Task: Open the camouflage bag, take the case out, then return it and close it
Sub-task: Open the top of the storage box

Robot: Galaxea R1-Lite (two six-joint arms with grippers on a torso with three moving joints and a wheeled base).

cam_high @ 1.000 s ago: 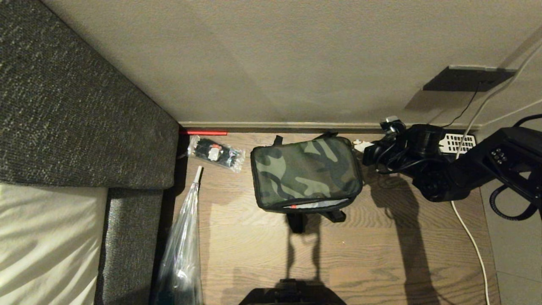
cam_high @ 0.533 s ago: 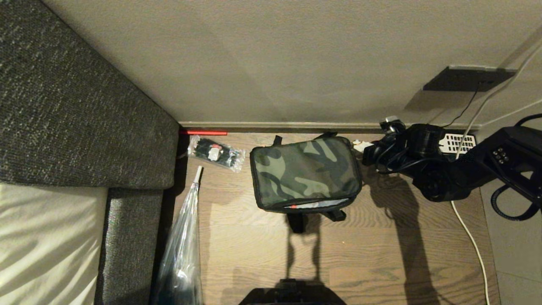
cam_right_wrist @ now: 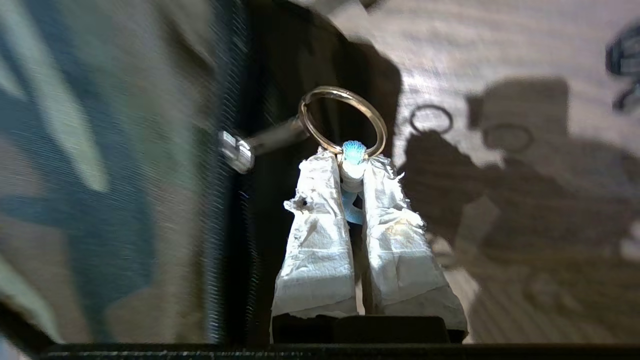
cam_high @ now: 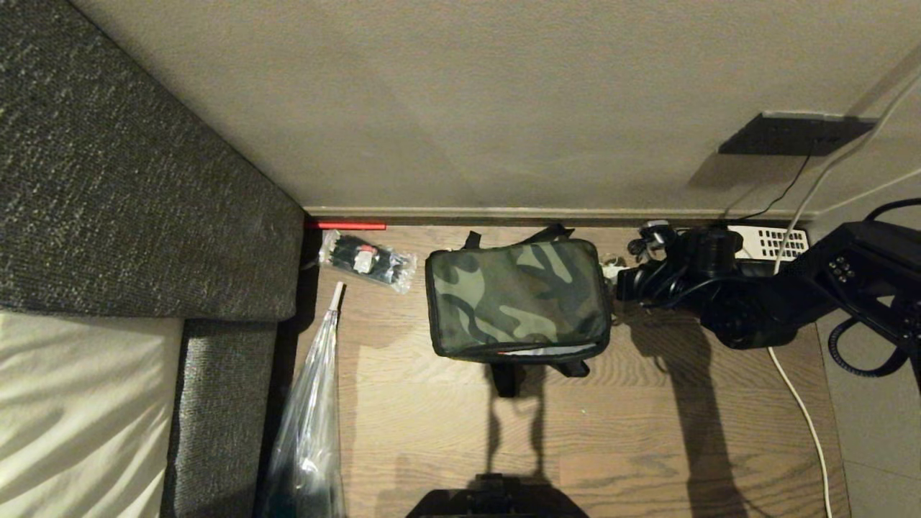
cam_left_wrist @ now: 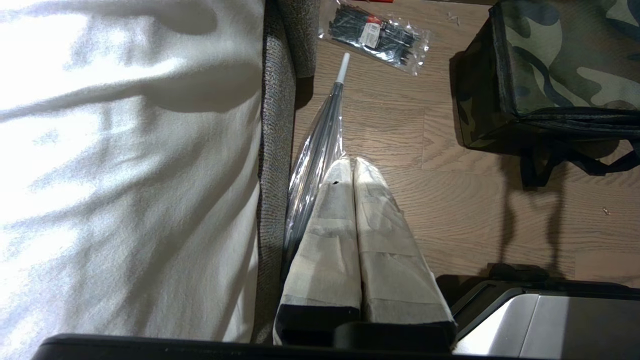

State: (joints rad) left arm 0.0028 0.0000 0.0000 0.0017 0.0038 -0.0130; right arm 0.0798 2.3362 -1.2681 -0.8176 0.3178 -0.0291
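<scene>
The camouflage bag (cam_high: 518, 298) lies flat on the wood floor near the wall, lid down, with a thin silvery slit along its front edge. It also shows in the left wrist view (cam_left_wrist: 560, 65). My right gripper (cam_high: 613, 272) sits at the bag's right side. In the right wrist view it (cam_right_wrist: 350, 160) is shut on a small blue-white tab (cam_right_wrist: 354, 150) that hangs on the metal ring (cam_right_wrist: 342, 117) of the zip pull. The case is in plain view. My left gripper (cam_left_wrist: 352, 162) is parked over the floor beside the sofa, shut and empty.
A grey sofa (cam_high: 129, 201) with a white cushion (cam_high: 72, 403) fills the left. A plastic-wrapped umbrella (cam_high: 309, 417) and a clear packet of black ties (cam_high: 367, 260) lie beside it. A white cable (cam_high: 799, 403) and my right arm are at the right.
The right wrist has turned and the hand has shifted a little along the bag's right side. The bag's lid lies flatter and the front slit is narrower.
</scene>
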